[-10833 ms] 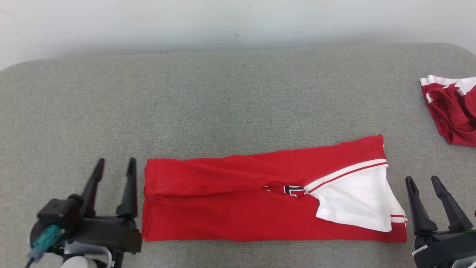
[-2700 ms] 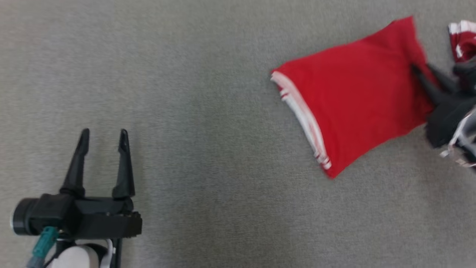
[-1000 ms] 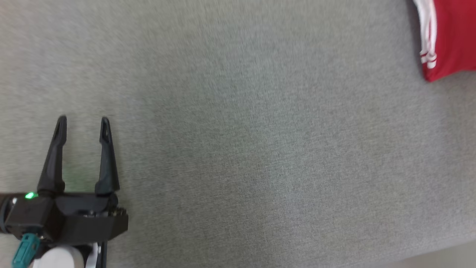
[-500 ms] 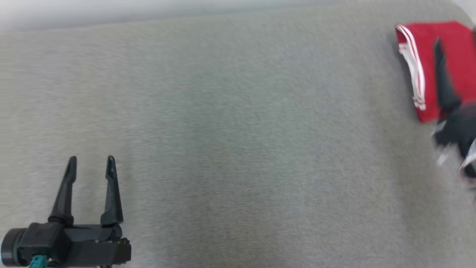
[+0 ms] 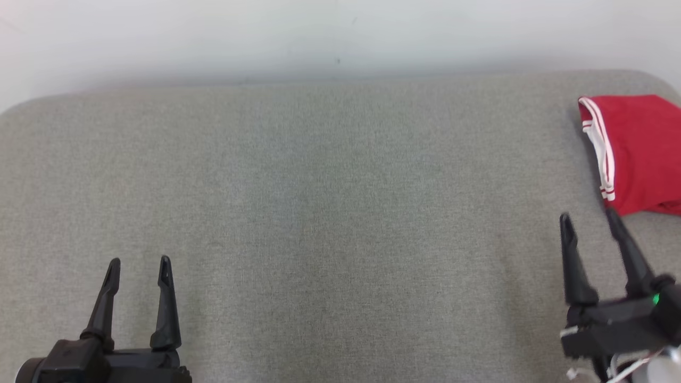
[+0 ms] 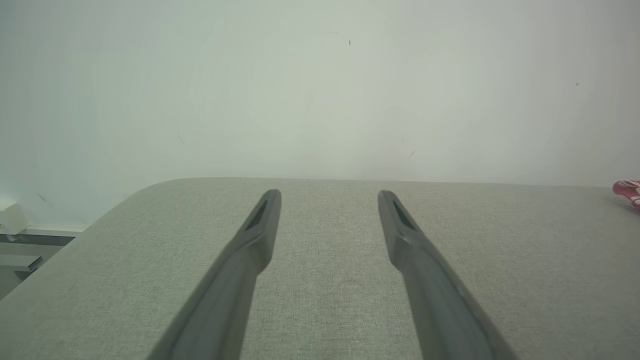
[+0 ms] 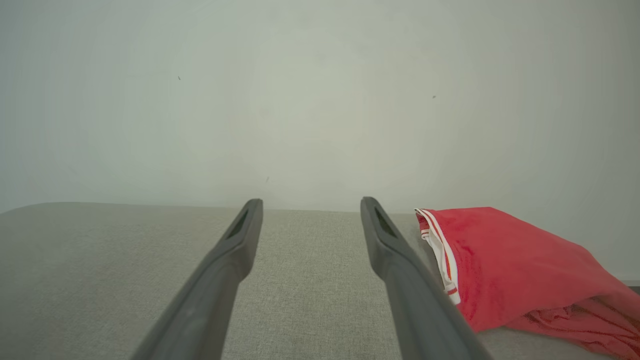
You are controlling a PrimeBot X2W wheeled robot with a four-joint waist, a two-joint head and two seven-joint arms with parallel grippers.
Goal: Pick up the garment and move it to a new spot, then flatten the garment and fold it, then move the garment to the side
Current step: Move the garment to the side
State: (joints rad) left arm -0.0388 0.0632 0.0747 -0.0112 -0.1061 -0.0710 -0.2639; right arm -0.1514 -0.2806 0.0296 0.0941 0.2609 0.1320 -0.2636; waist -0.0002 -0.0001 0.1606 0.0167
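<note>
Near, low left: left claw (image 5: 139,260), fingers spread wide, nothing between them. Near, low right: right claw (image 5: 588,214), fingers spread wide too, holding nothing, tips close to garment's near edge. Grey surface (image 5: 340,186) stretches between claws and on to back. Farther, right end of surface: garment (image 5: 638,149), red, folded, white stripes along its left edge, lying on surface. Behind all: pale wall (image 5: 319,37).
</note>
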